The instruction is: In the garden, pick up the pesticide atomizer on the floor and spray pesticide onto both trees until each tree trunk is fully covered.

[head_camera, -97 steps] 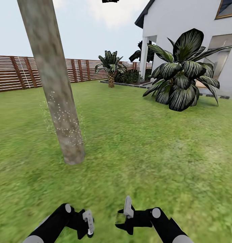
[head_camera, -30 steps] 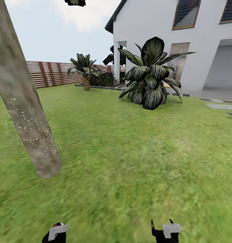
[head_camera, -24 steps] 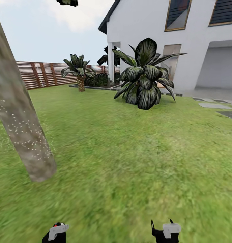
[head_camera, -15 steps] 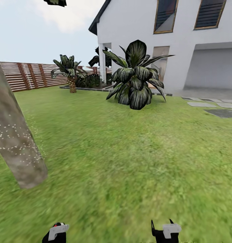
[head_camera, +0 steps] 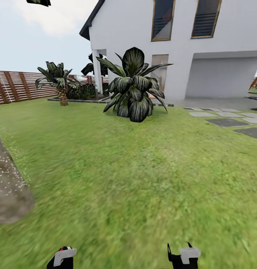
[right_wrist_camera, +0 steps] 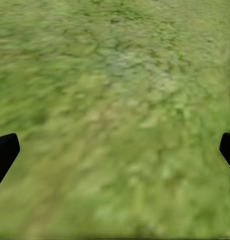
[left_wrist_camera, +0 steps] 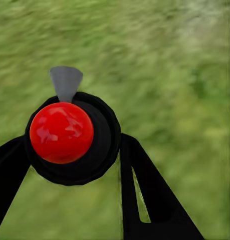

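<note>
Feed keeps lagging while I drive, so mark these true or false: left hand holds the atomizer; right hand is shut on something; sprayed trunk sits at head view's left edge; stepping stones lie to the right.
1. Left hand holds the pesticide atomizer: true.
2. Right hand is shut on something: false, it is open over grass.
3. Speckled tree trunk sits at the left edge: true.
4. Stepping stones lie right: true.
5. The fence stands right of the house: false, left.

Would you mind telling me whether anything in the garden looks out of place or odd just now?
Only the tree trunk at the left edge: it leans and is flecked with white specks. The left gripper holds the atomizer; nothing looks spilled or broken.
</note>
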`<state>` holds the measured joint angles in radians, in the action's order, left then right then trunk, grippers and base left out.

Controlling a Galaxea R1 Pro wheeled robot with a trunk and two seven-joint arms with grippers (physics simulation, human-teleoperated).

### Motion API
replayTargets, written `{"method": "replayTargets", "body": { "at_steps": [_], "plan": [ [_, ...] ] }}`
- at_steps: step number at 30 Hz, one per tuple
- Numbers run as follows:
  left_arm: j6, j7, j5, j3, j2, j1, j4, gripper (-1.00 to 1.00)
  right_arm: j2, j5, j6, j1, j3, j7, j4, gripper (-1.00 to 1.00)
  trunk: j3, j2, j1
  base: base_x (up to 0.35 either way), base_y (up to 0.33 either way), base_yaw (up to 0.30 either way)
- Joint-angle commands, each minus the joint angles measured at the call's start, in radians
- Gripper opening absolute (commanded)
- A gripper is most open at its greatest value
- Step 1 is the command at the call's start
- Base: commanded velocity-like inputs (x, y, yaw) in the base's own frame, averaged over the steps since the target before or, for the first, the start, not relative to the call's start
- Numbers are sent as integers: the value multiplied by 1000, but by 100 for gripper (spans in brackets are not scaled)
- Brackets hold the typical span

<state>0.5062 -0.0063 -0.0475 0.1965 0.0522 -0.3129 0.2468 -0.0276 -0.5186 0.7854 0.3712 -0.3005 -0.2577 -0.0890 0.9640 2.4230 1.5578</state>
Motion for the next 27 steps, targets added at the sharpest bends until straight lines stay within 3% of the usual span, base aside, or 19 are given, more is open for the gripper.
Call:
{"method": "replayTargets", "body": {
  "at_steps": [1, 13, 27],
  "plan": [
    [0, 0, 0, 0, 0, 0, 0, -100, 0, 0, 0, 0, 0, 0, 0, 100, -1, 0, 0, 0, 0, -261],
    [0, 0, -5, -1, 0, 0, -1, -100, 0, 0, 0, 0, 0, 0, 0, 100, 3, 0, 0, -2, -5, -265],
    [0, -1, -6, -2, 0, 2, -1, -100, 0, 0, 0, 0, 0, 0, 0, 100, 14, 0, 0, -123, -241, -265]
  ]
}}
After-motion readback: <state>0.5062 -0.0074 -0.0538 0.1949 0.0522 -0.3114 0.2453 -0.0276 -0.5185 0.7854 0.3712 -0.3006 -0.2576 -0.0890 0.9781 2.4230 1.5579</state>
